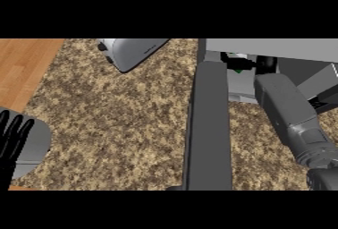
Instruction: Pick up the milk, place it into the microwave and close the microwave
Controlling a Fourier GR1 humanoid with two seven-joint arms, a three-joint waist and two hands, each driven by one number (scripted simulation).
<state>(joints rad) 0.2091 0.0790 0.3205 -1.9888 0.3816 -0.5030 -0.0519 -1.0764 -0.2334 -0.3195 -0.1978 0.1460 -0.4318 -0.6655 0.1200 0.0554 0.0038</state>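
Observation:
The microwave (277,44) stands at the upper right with its dark grey door (210,125) swung open towards me, seen edge on. My right forearm reaches into the opening. My right hand (266,64) is inside, its fingers curled round the milk (238,68), a white carton with green print of which only a small part shows. The microwave's top edge hides the rest of the carton. My left hand (13,134) rests open, fingers up, at the left edge, far from the microwave.
A silver toaster (132,51) sits at the back of the speckled counter (112,125). A wooden surface (26,67) borders the counter at the upper left. A grey rounded shape (36,147) lies behind my left hand.

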